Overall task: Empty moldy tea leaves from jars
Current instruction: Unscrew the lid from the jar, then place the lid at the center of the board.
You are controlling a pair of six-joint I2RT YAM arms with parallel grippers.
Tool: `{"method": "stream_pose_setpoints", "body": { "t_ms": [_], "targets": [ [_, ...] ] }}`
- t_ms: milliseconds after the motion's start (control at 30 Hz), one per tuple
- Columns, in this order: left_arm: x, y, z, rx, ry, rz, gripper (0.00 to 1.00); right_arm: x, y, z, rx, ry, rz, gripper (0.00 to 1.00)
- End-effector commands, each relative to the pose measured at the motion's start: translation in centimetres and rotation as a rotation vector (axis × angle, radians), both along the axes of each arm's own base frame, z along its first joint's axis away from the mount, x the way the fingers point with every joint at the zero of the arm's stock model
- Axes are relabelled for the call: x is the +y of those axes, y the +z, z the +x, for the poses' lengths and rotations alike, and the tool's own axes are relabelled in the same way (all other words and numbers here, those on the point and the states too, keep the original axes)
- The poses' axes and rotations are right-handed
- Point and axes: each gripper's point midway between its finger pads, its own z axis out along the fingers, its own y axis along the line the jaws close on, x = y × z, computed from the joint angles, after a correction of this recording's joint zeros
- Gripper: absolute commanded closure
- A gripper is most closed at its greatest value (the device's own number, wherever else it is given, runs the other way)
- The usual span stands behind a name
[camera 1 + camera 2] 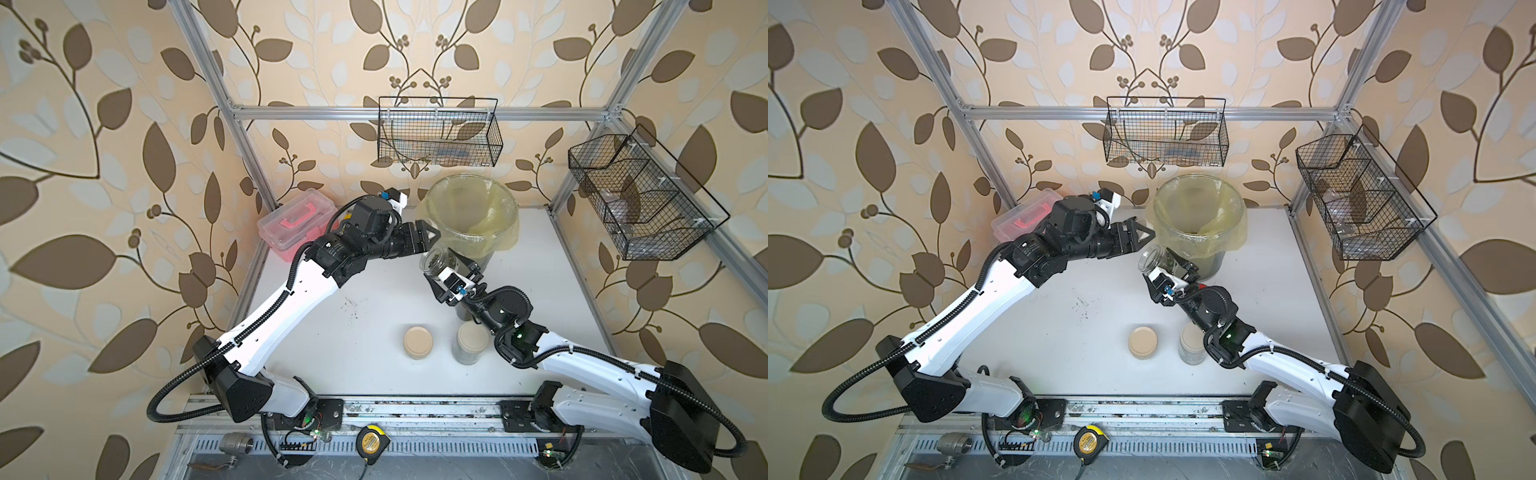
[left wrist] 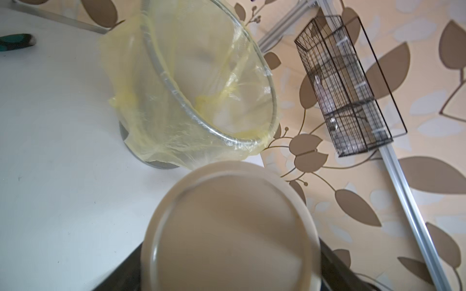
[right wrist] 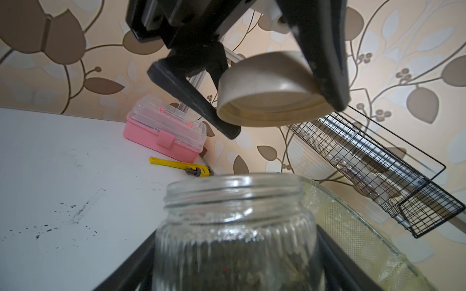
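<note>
Right wrist view: open glass jar [image 3: 234,226], rigid, slick, breakable; tea leaves [image 3: 239,267] loose, light | right gripper [image 1: 446,270] clamps its ribbed body, likely the safest hold | top view: lined bin [image 1: 465,199] at jar's 1 o'clock | left gripper [image 1: 426,235] pinches beige lid [image 3: 264,75] at 11 o'clock

Two overhead eyes, one camera on each wrist.
Both top views look steeply down from over the front edge of the white table [image 1: 324,345] toward the back wall [image 1: 316,145], covering the whole scene. The left wrist view sits close behind a beige lid [image 2: 227,226], facing the lined bin [image 2: 191,63]; the right wrist view, close behind a jar [image 3: 234,214], shares both.
</note>
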Motion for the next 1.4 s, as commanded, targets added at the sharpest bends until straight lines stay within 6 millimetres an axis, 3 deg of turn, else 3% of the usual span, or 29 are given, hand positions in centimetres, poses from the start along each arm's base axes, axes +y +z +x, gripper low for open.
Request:
{"method": "stream_pose_setpoints", "body": {
  "t_ms": [0, 200, 333, 467, 600, 767, 967, 1167, 1367],
  "targets": [
    [0.8, 2.8, -0.1, 0.009, 0.078, -0.103, 0.34, -0.8, 4.6, -0.5, -0.123, -0.029, 0.078, 0.75],
    [4.7, 2.0, 1.1, -0.125, 0.221, 0.065, 0.34, -1.4, 5.5, -1.5, -0.097, 0.005, 0.143, 0.75],
    [7.8, -0.7, 2.0, -0.171, 0.333, 0.235, 0.34, -2.1, 6.5, -2.5, -0.077, 0.032, 0.2, 0.75],
    [9.9, -5.1, 2.5, -0.14, 0.383, 0.379, 0.34, -2.9, 7.4, -3.4, -0.049, 0.05, 0.261, 0.75],
    [11.2, -11.0, 2.9, -0.037, 0.41, 0.447, 0.34, -3.6, 7.8, -4.1, 0.001, 0.066, 0.317, 0.76],
    [11.7, -18.0, 3.7, 0.12, 0.421, 0.481, 0.35, -3.8, 7.3, -5.0, 0.107, 0.11, 0.369, 0.75],
    [13.0, -26.4, 4.5, 0.301, 0.429, 0.68, 0.35, -4.0, 6.3, -5.4, 0.218, 0.121, 0.377, 0.75],
    [12.5, -31.7, 5.0, 0.411, 0.384, 0.793, 0.35, -4.2, 5.9, -5.2, 0.229, 0.097, 0.362, 0.76],
    [12.2, -34.6, 4.8, 0.472, 0.371, 0.807, 0.26, -3.9, 5.6, -5.0, 0.231, 0.093, 0.334, 0.76]
  ]
}}
